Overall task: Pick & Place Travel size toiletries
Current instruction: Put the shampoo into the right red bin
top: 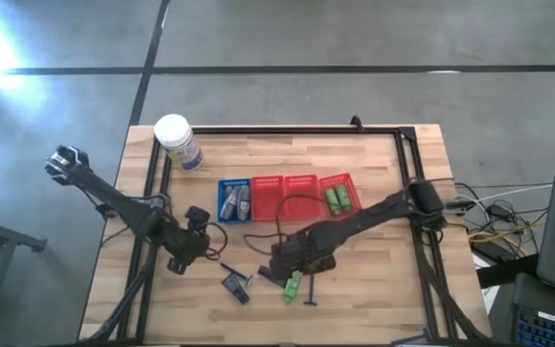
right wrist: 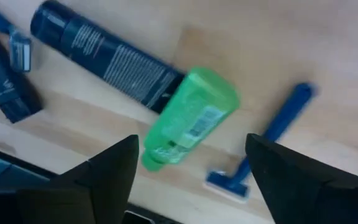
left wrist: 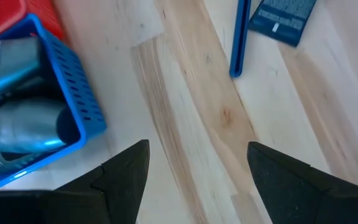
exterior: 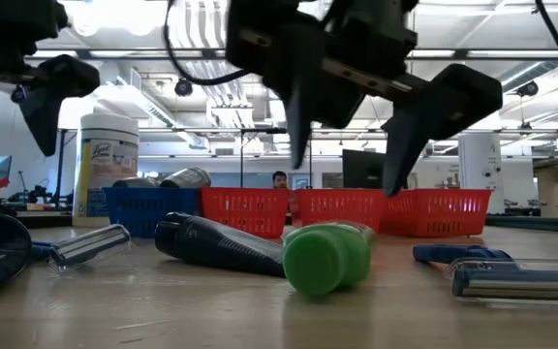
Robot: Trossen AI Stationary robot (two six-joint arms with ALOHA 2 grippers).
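A green bottle [exterior: 325,256] lies on its side at the front of the table [top: 374,299], against a dark tube [exterior: 216,244], with a blue razor [right wrist: 263,140] beside it. The right gripper [right wrist: 188,165] hovers directly above the bottle, fingers spread and empty. The left gripper [left wrist: 194,171], likewise spread and empty, hangs beside the blue basket [left wrist: 73,93] holding grey tubes [left wrist: 23,121]. Red baskets [top: 302,191] stand behind.

high: straight down over the whole tabletop [top: 374,159], far | low: at tabletop height, level, very near a green bottle [exterior: 325,256], facing the baskets and room | left wrist: close, down past its fingers at the blue basket [left wrist: 73,93] | right wrist: close above the same green bottle [right wrist: 188,118], shared with high and low
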